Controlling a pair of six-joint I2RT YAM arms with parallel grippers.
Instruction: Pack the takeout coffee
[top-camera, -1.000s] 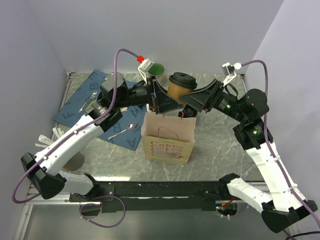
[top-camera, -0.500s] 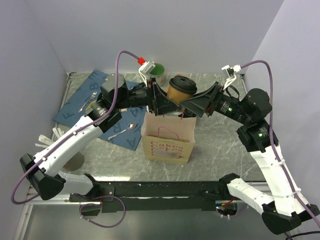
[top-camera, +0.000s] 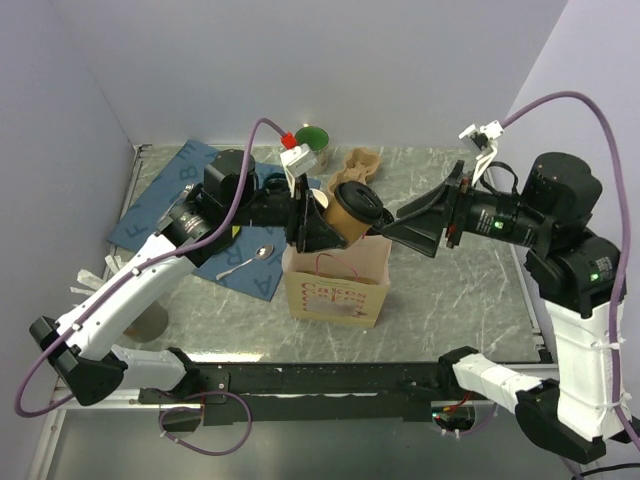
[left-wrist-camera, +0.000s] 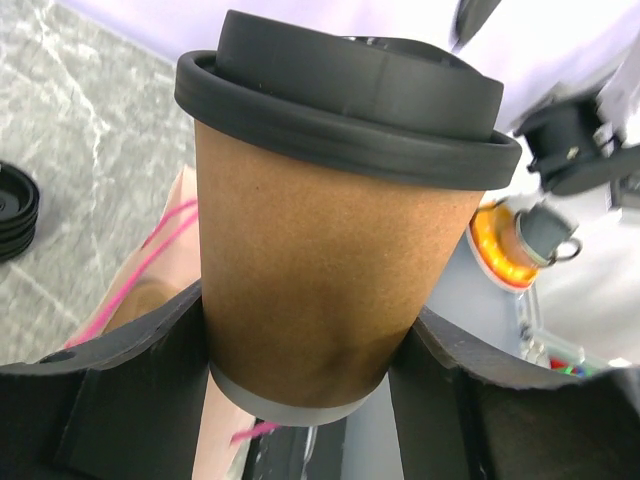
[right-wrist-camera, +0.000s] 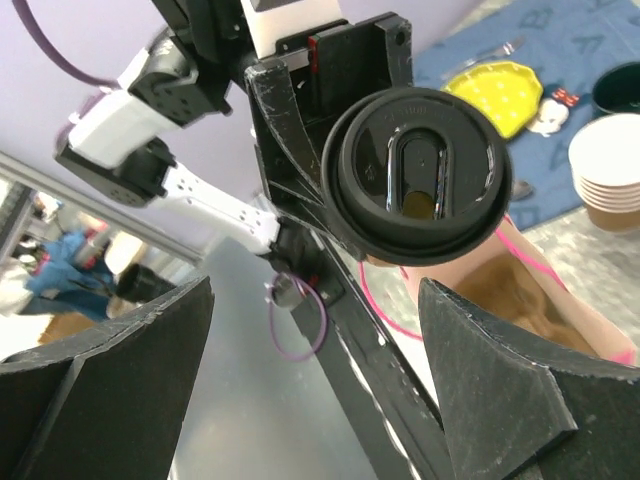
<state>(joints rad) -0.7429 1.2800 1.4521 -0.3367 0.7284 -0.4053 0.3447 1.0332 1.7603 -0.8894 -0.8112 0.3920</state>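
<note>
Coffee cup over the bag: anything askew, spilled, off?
The takeout coffee is well off upright: the left gripper holds it by the lower body above the paper bag, with the black lid tipped toward the open right gripper. The lid looks seated all round, and no spill shows.

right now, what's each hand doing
Left hand: closed on the takeout coffee.
Right hand: open, holding nothing.

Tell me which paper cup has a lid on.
The lone brown cup held in the left gripper, capped with a black sip lid. The stacked cups are lidless, with their white insides showing.
</note>
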